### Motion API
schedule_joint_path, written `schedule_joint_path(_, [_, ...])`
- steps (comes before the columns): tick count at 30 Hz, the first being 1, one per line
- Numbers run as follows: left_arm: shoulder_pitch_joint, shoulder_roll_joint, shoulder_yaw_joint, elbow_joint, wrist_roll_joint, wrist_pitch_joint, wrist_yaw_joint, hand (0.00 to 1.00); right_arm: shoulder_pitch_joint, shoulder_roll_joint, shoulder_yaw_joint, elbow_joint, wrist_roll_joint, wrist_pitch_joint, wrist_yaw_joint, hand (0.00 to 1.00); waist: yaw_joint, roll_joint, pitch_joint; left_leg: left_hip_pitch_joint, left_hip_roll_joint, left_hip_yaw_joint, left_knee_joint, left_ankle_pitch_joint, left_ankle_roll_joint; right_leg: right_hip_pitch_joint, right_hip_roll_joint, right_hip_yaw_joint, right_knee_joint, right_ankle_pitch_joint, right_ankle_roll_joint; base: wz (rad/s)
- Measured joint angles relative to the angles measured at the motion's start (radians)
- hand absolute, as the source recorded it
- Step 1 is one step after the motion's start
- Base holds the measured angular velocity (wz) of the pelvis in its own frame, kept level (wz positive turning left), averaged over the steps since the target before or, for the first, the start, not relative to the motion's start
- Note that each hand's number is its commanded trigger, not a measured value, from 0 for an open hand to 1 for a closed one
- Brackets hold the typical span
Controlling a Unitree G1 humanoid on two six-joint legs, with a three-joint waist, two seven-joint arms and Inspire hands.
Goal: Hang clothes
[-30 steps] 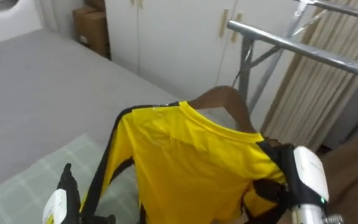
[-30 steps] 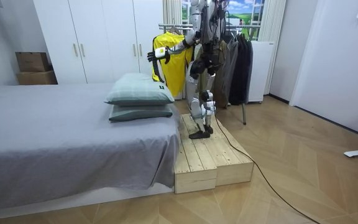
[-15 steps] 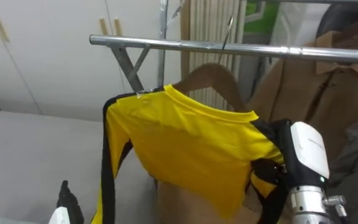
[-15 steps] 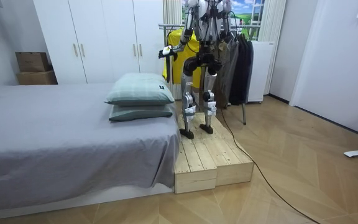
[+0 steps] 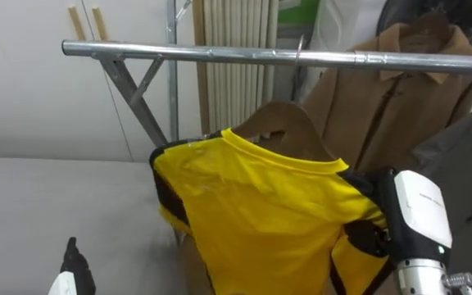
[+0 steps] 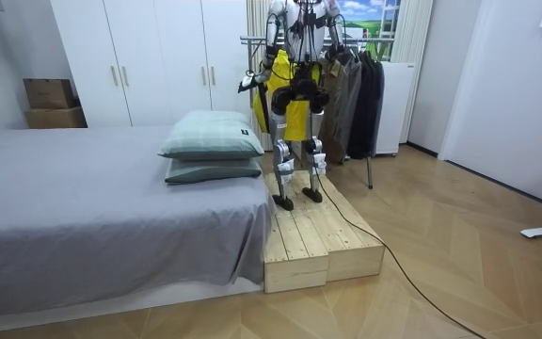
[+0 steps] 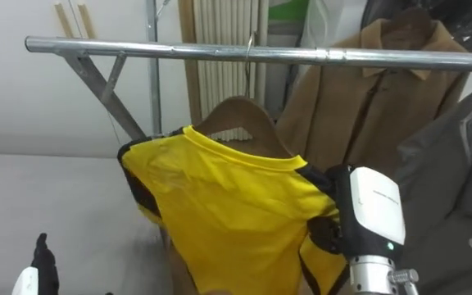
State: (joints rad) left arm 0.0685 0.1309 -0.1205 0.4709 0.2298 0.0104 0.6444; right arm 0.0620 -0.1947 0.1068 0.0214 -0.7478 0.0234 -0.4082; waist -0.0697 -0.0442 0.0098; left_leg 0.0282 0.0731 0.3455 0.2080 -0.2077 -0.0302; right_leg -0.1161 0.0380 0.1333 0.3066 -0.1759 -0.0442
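Fingers of the right hand (image 5: 416,217) are hidden behind the yellow shirt (image 5: 260,205); their grip cannot be told. Soft, light cloth on a stiff wooden hanger (image 5: 289,123) just beneath the rail (image 5: 220,55): best held by the hanger.

One yellow black-trimmed shirt (image 5: 260,205); one brown wooden hanger (image 5: 281,121); one silver metal rail (image 5: 220,54). Two grey-green pillows (image 6: 210,135); two brown cardboard boxes (image 6: 50,93).

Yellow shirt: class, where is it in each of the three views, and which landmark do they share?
Left eye view: shirt centre, under the rail.
Right eye view: shirt just left of centre, under the rail.
Room view: shirt top centre, close against the robot.
Shared landmark: the metal rail.
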Motion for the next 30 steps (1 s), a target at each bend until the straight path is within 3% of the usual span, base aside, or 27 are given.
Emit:
schedule_joint_path(4, [0.0,-0.001,-0.001,-0.001,0.017,-0.018,0.0,0.0,0.0,-0.008,-0.007,-0.007,0.0,0.0,0.023,1.0,0.005,-0.001,-0.0004,0.002,0.0,0.01,-0.012,0.0,0.0,-0.004,0.007,0.003,-0.013,0.002,0.003,-0.08])
schedule_joint_path(11, [0.006,0.0,0.0,0.0,0.017,-0.026,-0.008,0.0,0.0,-0.019,-0.014,-0.007,0.002,0.0,0.034,1.0,0.047,-0.007,-0.001,0.018,0.003,0.008,-0.022,0.0,0.0,0.017,0.01,-0.004,-0.018,0.006,0.001,-0.01])
schedule_joint_path(16, [0.022,0.002,0.003,0.0,0.017,-0.06,-0.009,0.0,-0.003,-0.019,-0.021,-0.016,0.001,-0.009,0.034,1.0,0.073,-0.013,-0.001,0.038,0.003,0.008,-0.03,0.0,0.0,0.044,0.011,-0.006,-0.042,0.006,0.001,-0.01])
schedule_joint_path(19, [0.053,0.002,0.008,0.0,0.017,-0.061,-0.024,0.0,-0.003,-0.019,-0.033,-0.023,0.0,-0.01,0.033,1.0,0.076,-0.016,-0.0014,0.038,0.003,0.002,-0.03,0.0,0.0,0.047,0.008,-0.021,-0.052,0.009,-0.001,0.07])
schedule_joint_path(21, [0.064,0.002,0.008,0.0,0.012,-0.059,-0.036,0.0,-0.003,-0.019,-0.039,-0.023,0.002,-0.01,0.033,1.0,0.084,-0.017,-0.0013,0.038,0.003,0.0,-0.03,0.0,0.0,0.046,0.002,-0.062,-0.052,0.009,-0.001,0.02])
schedule_joint_path(30, [0.064,0.002,0.008,0.001,-0.003,-0.059,-0.07,0.0,-0.003,-0.019,-0.039,-0.023,0.003,-0.008,0.034,1.0,0.106,-0.023,0.0011,0.054,0.003,-0.007,-0.031,0.0,0.0,0.065,-0.002,-0.085,-0.054,0.009,-0.001,0.0])
